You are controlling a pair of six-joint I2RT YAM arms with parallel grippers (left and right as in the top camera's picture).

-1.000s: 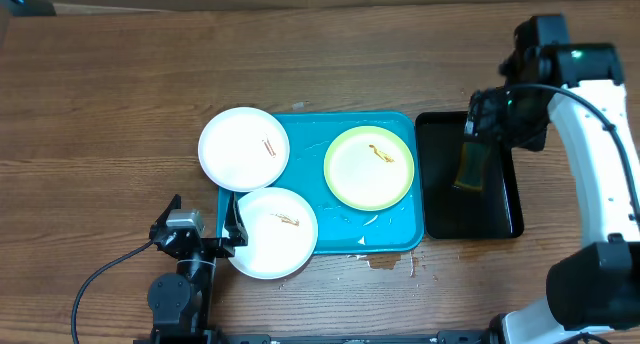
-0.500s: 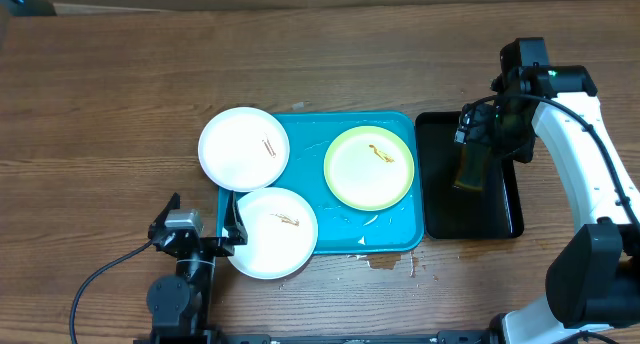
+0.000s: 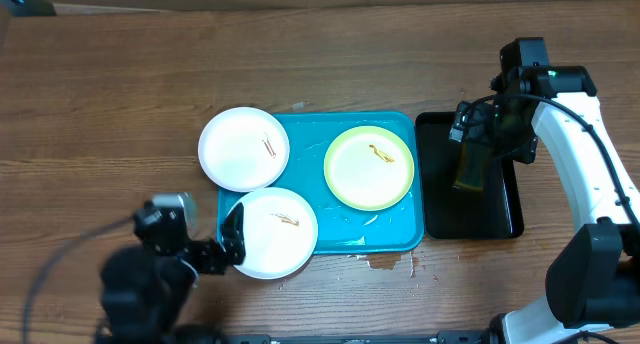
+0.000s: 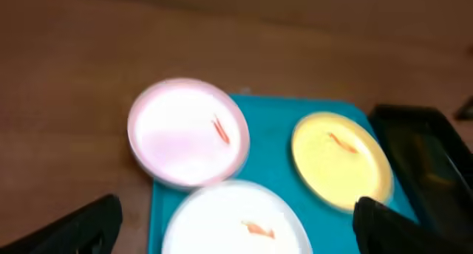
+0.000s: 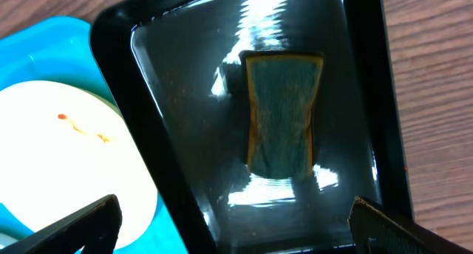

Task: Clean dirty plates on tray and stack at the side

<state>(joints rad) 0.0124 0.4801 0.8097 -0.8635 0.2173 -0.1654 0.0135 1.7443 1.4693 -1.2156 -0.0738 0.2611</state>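
Overhead view: a wooden counter (image 3: 120, 84) carries a turquoise tray (image 3: 400, 232). A yellow-green plate (image 3: 369, 167) sits inside it on the right. One white plate (image 3: 243, 149) overlaps the tray's far-left corner and rests mostly on the tray. A second white plate (image 3: 275, 232) overhangs the near-left corner. Each of the three shows a small brown smear. Just beside the tray on the right, a black tray (image 3: 440, 219) holds a sponge (image 3: 470, 169). The right arm (image 3: 575, 154) reaches over that sponge. The left arm (image 3: 150, 274), blurred, is near the second white plate.

Left wrist view, blurred: the left fingers (image 4: 81, 224) stand wide apart with nothing between them. All three plates lie ahead.

Right wrist view: the right fingers (image 5: 81, 224) are spread wide. The sponge lies flat in the black tray ahead of them, not gripped.

The task looks barely begun. No plate appears wiped and none is stacked at the side. Picking up the sponge, cleaning all three plates and stacking them are all left to do.
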